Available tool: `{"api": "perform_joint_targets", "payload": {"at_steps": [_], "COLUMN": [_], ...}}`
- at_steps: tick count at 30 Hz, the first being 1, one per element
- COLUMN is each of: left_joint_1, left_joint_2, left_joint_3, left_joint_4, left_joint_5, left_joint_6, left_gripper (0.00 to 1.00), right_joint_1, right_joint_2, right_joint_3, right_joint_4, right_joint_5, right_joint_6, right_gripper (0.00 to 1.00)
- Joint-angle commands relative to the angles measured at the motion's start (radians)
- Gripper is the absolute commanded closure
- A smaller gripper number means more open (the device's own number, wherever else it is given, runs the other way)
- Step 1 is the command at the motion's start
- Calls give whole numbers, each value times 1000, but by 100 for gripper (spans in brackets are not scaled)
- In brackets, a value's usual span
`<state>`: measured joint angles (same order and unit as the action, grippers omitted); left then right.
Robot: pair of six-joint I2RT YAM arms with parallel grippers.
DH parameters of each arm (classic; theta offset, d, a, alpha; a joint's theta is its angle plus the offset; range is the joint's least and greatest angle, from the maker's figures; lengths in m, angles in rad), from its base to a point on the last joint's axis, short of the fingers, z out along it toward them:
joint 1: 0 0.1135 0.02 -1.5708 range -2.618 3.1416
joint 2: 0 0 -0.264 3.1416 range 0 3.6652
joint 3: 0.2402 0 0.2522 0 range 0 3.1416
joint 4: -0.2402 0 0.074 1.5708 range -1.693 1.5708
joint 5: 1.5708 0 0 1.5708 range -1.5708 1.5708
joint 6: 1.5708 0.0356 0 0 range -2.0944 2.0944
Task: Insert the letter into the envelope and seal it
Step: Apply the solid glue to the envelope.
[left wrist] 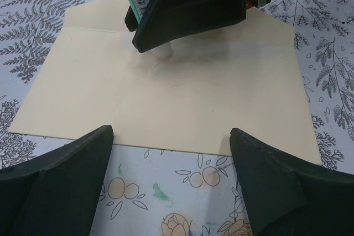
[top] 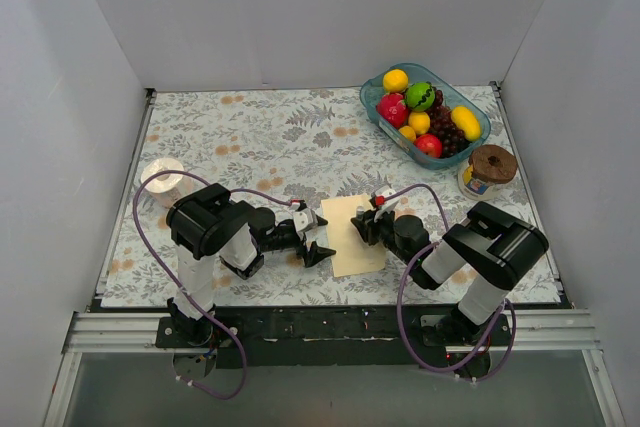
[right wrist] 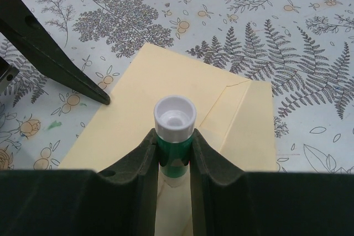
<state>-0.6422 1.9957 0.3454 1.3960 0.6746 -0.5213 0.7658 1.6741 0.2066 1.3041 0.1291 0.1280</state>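
Jaws on the right gripper [right wrist: 174, 142] are squeezed tight on a glue stick [right wrist: 175, 115], and its white end touches the envelope [left wrist: 182, 98]. Jaws on the left gripper [left wrist: 171, 136] are wide apart and hold nothing. They sit just beside one edge of the envelope. The envelope lies flat on the worktop [top: 250, 137], between the two arms. I can't see the pink letter anywhere, so I think it is tucked inside already.

The envelope is thin paper. It is very light and bendy, and it will likely slide when the glue stick rubs it. A good plan is to press one flat corner down, not pinch it. Paper creases easily, so push softly. The sticky spot should be left alone.
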Motion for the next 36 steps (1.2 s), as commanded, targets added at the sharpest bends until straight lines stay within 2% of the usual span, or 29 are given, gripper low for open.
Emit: {"api": "perform_joint_targets", "payload": {"at_steps": [1, 10, 36], "left_joint_1": [10, 12, 15], "left_joint_2": [52, 52, 58], "left_joint_3": [-19, -17, -11], "left_joint_4": [37, 35, 23], "left_joint_5": [-12, -10, -4], "left_joint_6": [-37, -42, -37], "left_gripper": [14, 15, 15], "right_joint_1": [0, 0, -2], "right_joint_2": [-2, -116, 70], "right_joint_3": [-10, 28, 125], "right_joint_4": [319, 212, 277], "right_joint_5": [20, 21, -11], "right_joint_6": [-8, -48, -47], "right_gripper": [99, 99, 99]}}
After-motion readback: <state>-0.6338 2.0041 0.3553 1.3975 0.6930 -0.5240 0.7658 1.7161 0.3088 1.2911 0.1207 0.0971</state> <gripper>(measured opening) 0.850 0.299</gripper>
